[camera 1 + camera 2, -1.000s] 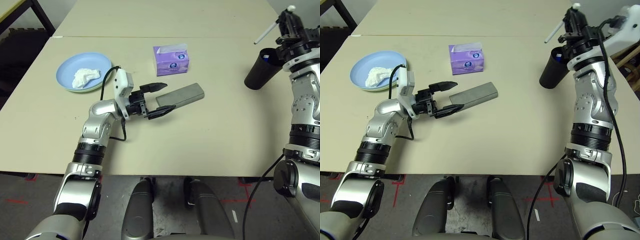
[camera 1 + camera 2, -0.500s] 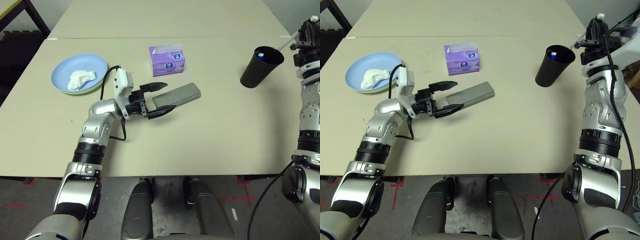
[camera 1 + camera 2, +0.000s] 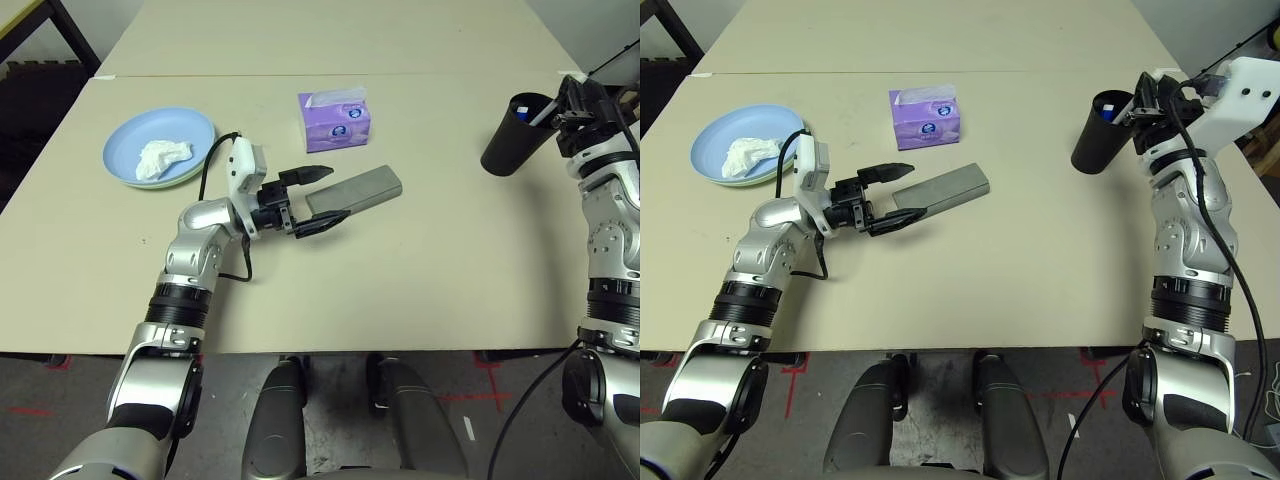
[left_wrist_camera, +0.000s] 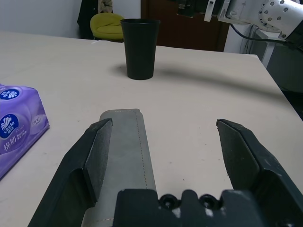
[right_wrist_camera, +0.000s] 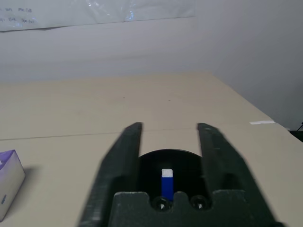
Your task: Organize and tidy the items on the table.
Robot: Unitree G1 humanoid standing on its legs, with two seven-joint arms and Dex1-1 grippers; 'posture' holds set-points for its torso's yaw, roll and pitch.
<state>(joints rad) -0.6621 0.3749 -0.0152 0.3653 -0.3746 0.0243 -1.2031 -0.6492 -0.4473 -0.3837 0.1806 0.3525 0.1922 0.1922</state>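
- Left tool (image 3: 318,198): fingers spread wide, level over the beige matte counter (image 3: 430,270), straddling one end of the grey oblong glasses case (image 3: 360,190).
- Right tool (image 5: 169,142): fingers apart, nothing between them, just above the black cup's (image 3: 516,135) mouth; a white-and-blue pen (image 5: 166,182) stands inside.
- Crumpled white tissue (image 3: 165,156) lies on the light blue plate (image 3: 125,150).
- Purple tissue box (image 3: 336,120) sits near the case.

Matt beige tabletop (image 3: 430,260), grey cloth-like glasses case (image 3: 357,191) with stitching, smooth matt black cup (image 4: 139,48).

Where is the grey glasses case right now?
In the left eye view the grey glasses case lies flat near the middle of the table, just in front of the purple tissue box, its near end between the fingers of the open left hand.
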